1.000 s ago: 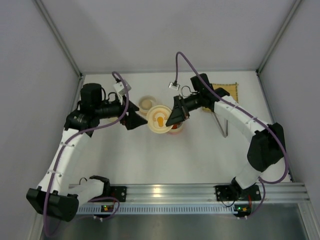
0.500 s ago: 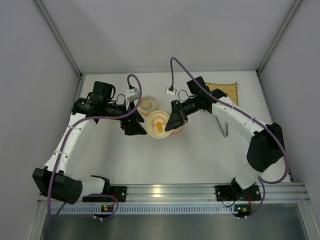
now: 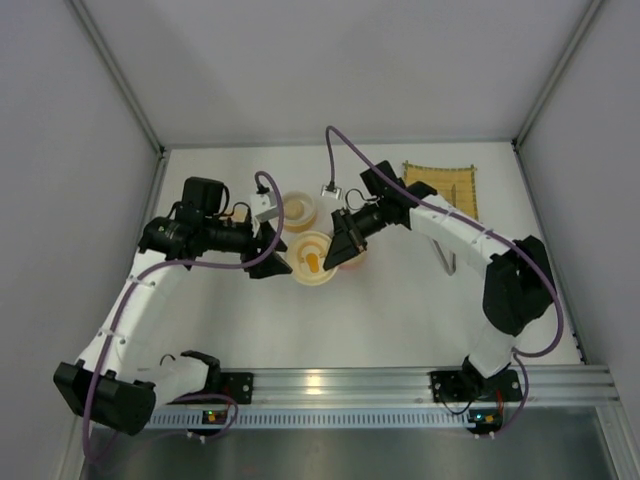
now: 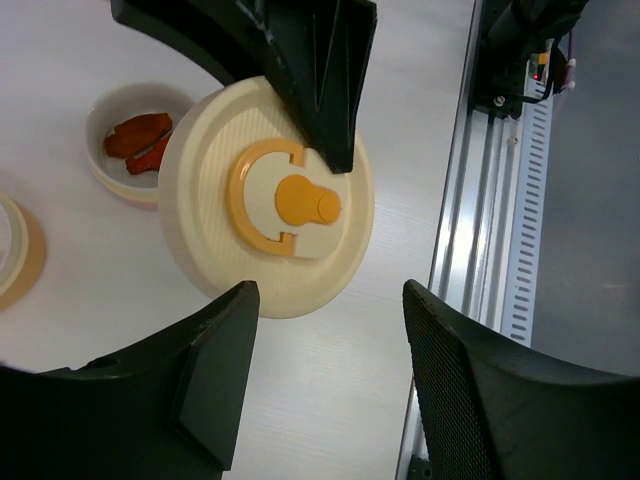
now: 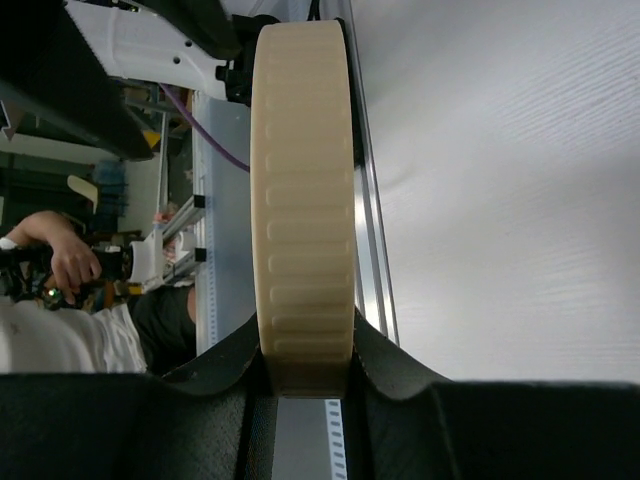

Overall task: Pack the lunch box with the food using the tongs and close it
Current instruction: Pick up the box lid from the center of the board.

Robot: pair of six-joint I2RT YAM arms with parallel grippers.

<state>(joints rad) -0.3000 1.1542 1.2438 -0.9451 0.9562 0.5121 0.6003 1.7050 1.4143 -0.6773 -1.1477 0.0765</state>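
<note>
The right gripper (image 3: 343, 243) is clamped on the rim of a round cream ribbed lid (image 3: 312, 258) with an orange ring and knob on top; the right wrist view shows that lid (image 5: 300, 200) edge-on, pinched between both fingers. Facing it, the left gripper (image 4: 328, 295) has its jaws apart with nothing between them. Red-orange sausage-like food pieces (image 4: 140, 140) lie in a small cream bowl (image 4: 105, 170) just beside the lid (whether the two touch cannot be told). The slim grey metal tongs (image 3: 446, 258) lie on the white table (image 3: 400, 310) under the right arm, near a yellow bamboo mat (image 3: 440, 186).
</note>
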